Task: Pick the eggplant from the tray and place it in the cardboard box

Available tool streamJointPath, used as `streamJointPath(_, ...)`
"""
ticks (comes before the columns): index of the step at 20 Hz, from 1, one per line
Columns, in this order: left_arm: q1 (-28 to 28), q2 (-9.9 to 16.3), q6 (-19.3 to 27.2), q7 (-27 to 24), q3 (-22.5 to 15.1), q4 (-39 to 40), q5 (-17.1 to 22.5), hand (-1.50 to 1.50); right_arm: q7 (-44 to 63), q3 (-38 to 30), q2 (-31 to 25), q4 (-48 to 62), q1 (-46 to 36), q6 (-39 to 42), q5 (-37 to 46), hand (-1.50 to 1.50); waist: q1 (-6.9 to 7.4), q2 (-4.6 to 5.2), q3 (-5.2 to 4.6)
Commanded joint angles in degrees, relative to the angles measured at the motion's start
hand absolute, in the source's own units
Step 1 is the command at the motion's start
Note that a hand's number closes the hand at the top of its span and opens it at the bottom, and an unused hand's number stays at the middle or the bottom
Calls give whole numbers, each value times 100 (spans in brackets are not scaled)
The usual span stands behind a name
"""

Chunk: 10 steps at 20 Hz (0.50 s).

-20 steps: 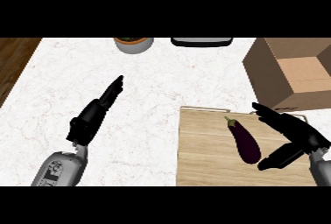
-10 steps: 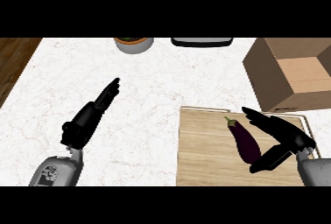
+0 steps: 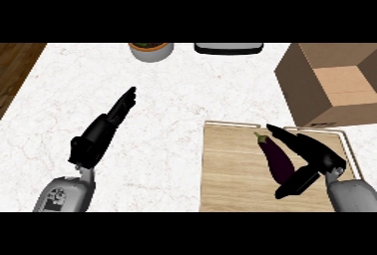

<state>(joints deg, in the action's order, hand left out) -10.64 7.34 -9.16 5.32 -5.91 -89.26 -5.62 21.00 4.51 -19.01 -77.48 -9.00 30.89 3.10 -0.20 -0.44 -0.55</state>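
Right hand point(image 3: 309, 158) is open around the eggplant, fingers straight on its far side and thumb near its lower end, nothing curled yet. Largest first: the counter point(image 3: 184, 94), the cardboard box point(image 3: 331, 84) at the upper right, the tray point(image 3: 228, 174), then the eggplant point(image 3: 276, 158) lying on it. Grasping is the step in hand; next the fingers should curl round it before lifting. Left hand point(image 3: 99, 134) is held open above the counter.
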Motion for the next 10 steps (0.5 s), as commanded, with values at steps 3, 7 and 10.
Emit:
streamJointPath(3,-414,-36,-141,280,181,102,51,0,-258,64,157,422,-65,16,463,-150,21,47,56)
streamJointPath(7,-117,-182,21,2,-16,63,-264,0,301,-7,197,-16,-97,132,425,-150,18,41,54)
streamJointPath(10,48,-332,225,-161,-125,132,-428,0,-203,282,494,309,139,-121,748,150,25,45,55)
